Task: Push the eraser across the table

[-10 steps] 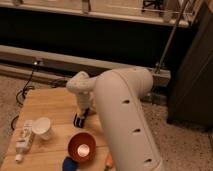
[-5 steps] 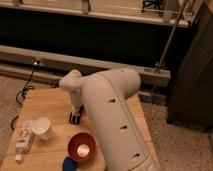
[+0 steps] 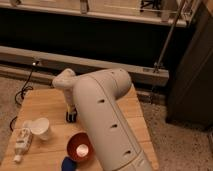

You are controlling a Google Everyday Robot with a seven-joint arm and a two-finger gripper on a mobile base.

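My gripper hangs low over the light wooden table, left of its middle, at the end of the big white arm that fills the centre of the view. Only a small dark tip shows below the white wrist. The eraser is out of view; whether it lies under the gripper or behind the arm cannot be told.
A white cup and a lying white bottle sit at the table's front left. A red bowl and a small blue object are near the front edge. Dark cabinets and a metal rail run behind; a cable trails on the floor at left.
The gripper has shifted a little to the left over the table. The arm's bulk has swung left and now covers less of the table's right side.
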